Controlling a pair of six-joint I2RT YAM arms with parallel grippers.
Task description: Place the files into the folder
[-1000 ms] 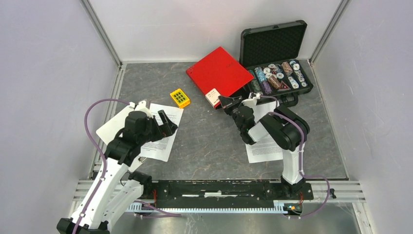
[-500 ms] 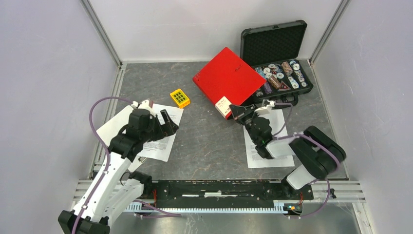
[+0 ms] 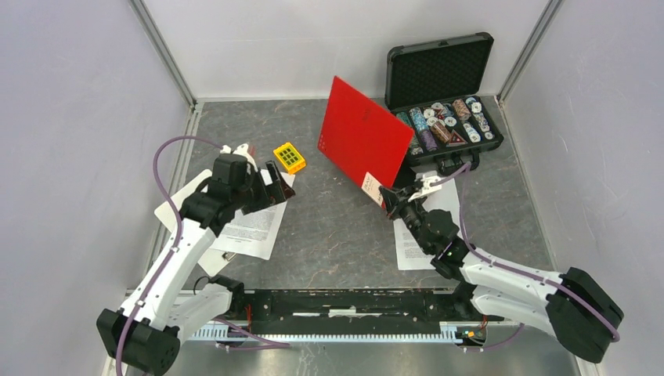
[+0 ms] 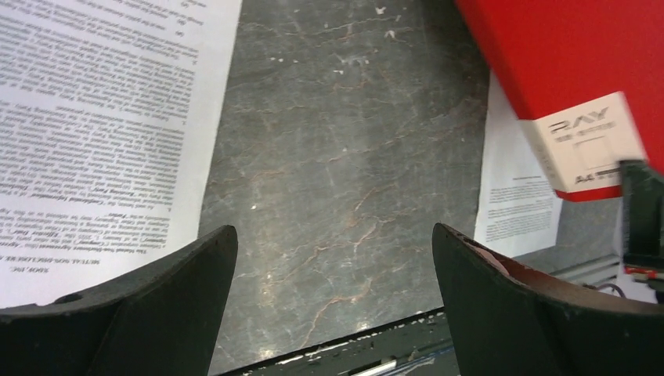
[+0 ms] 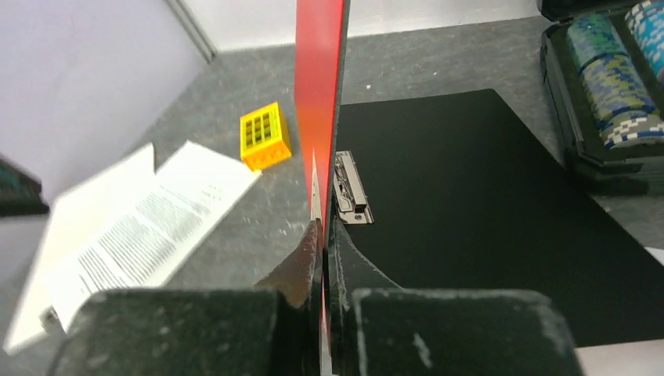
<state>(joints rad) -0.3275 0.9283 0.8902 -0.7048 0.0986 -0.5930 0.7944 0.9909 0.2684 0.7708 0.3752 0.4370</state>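
The red folder (image 3: 364, 145) is partly open, its front cover raised steeply. My right gripper (image 3: 385, 196) is shut on that cover's near corner, by the white label (image 4: 587, 141). In the right wrist view the cover (image 5: 319, 94) stands edge-on between my jaws (image 5: 322, 235), with the black inside (image 5: 470, 211) and metal clip (image 5: 351, 188) lying flat to the right. One printed file (image 3: 252, 227) lies at the left under my left arm, another (image 3: 419, 247) at the right under my right arm. My left gripper (image 3: 276, 182) hovers open and empty over bare table (image 4: 333, 235).
A yellow block (image 3: 289, 157) sits left of the folder. An open black case of poker chips (image 3: 448, 117) stands at the back right, close behind the folder. A white clipboard (image 3: 180, 205) lies under the left sheet. Walls close in on three sides.
My right gripper has lifted the red cover from nearly flat to steeply raised, while the right arm swung low to the right. My left gripper moved slightly toward the back right, still open.
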